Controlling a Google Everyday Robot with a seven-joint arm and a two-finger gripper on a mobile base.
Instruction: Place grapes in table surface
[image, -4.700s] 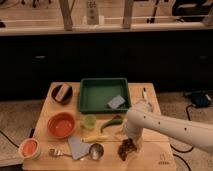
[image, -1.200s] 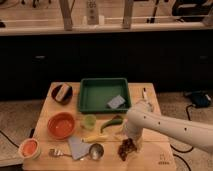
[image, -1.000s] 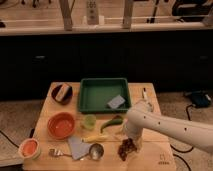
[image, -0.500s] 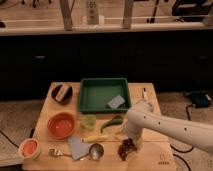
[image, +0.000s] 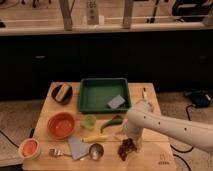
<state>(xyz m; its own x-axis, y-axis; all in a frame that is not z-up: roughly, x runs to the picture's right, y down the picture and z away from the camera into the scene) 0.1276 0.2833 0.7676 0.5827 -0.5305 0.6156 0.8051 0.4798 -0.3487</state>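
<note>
While my white arm reaches in from the 4 o'clock edge of the view, my end effector (image: 131, 140) sits low over the bench (image: 150, 162), right at the grapes (image: 128, 148). Whether it is gripping them I cannot tell, since the wrist covers that spot. The dark reddish-brown bunch lies on the tan wood near the bench's front edge, at about 6 o'clock from the green tray (image: 102, 94).

A grey sponge-like block (image: 116, 102) lies in the tray's 4 o'clock corner. Just in front of the tray stands a small green cup (image: 89, 121), and at its 3 o'clock a green chili pepper (image: 111, 123) lies slanted. A yellow corn-like piece (image: 95, 138) lies at 6 o'clock from the cup. A small steel cup (image: 96, 150) stands at 9 o'clock from the grapes, near them, with a grey cloth (image: 78, 147) touching its left side and a fork (image: 56, 152) farther left.

An orange bowl (image: 62, 125) sits at 9 o'clock from the green cup. A dark bowl (image: 62, 93) holding something pale sits at 9 o'clock from the tray. A small orange-filled cup (image: 29, 148) stands at the bench's front left corner. A dark printed mark (image: 163, 161) shows near the front right corner.
</note>
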